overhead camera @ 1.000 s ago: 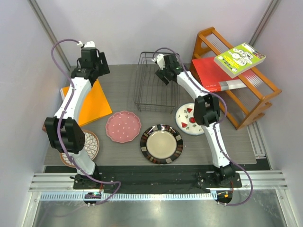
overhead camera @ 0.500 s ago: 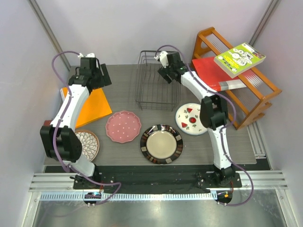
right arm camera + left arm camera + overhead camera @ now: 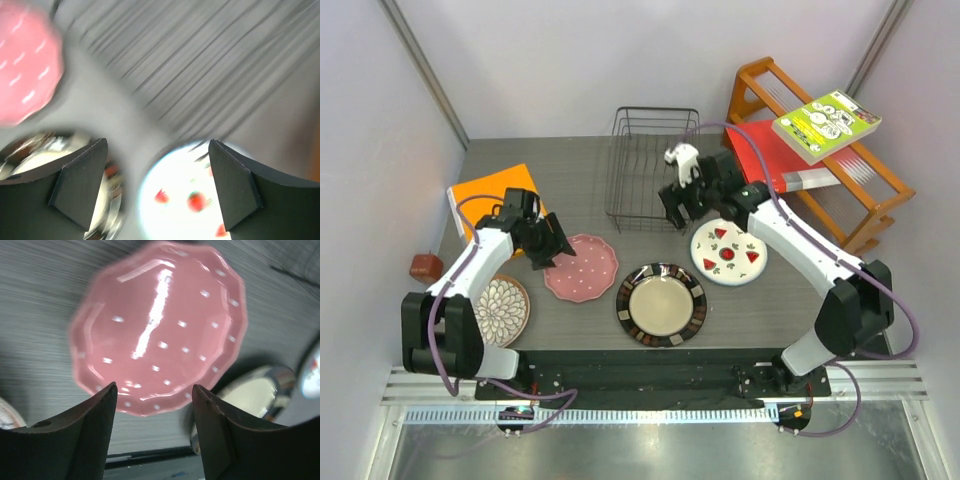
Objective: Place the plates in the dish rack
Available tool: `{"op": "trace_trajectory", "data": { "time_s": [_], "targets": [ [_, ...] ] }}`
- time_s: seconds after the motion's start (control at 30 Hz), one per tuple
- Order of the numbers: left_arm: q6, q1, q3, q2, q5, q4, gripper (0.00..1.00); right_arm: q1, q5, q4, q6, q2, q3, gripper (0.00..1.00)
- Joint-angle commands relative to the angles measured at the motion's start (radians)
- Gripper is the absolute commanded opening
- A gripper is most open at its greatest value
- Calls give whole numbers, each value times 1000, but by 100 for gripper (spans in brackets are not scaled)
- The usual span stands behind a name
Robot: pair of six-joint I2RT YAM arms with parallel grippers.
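The grey counter [image 3: 582,185] fills the middle of the top view. At its upper centre stands the wire rack [image 3: 650,175], with no plate in it that I can see, so loading has not begun. All four plates lie flat across the lower half, close together but none overlapping. The petal plate [image 3: 502,310] is at lower left and the pink plate [image 3: 581,268] just right of it. The dark plate [image 3: 661,304] is at lower centre, and the fruit plate [image 3: 728,252] is right of centre.

The left hand [image 3: 552,243] hangs at the pink plate's left rim, spread and holding nothing. In its wrist view the plate's near edge shows between the two fingers [image 3: 95,430]. The right hand [image 3: 678,203] hovers between the rack's lower right corner and the fruit plate, likewise spread and empty. Its wrist view is blurred.

The step in hand looks like the reach for a first plate — pink most likely. The next move calls for working a finger under the scalloped rim — awkward with a plate lying flat — then pinching it. After that the plate must be tipped upright and slotted between the prongs.
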Motion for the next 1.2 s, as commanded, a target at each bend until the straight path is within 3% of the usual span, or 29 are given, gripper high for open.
{"op": "trace_trajectory", "data": {
  "time_s": [0.0, 0.1, 0.2, 0.33, 0.53, 1.03, 1.17],
  "targets": [
    [-24, -63, -56, -66, 276, 162, 60, -42, -270, -122, 305, -138, -198, 87],
    [-54, -142, -138, -92, 308, 198, 57, -109, -414, -90, 564, -218, -350, 85],
    [-85, -213, -227, -122, 302, 236, 55, -163, -427, -80, 651, -293, -450, 85],
    [-125, -252, -301, -127, 288, 276, 51, -234, -460, -110, 702, -361, -566, 85],
    [-125, -323, -293, -78, 298, 305, 48, -319, -479, -120, 743, -410, -742, 85],
    [-165, -413, -285, 95, 259, 399, 53, -324, -545, 60, 884, -375, -921, 85],
    [-160, -434, -256, 161, 290, 433, 42, -324, -572, 134, 930, -346, -957, 85]
  ]
}}
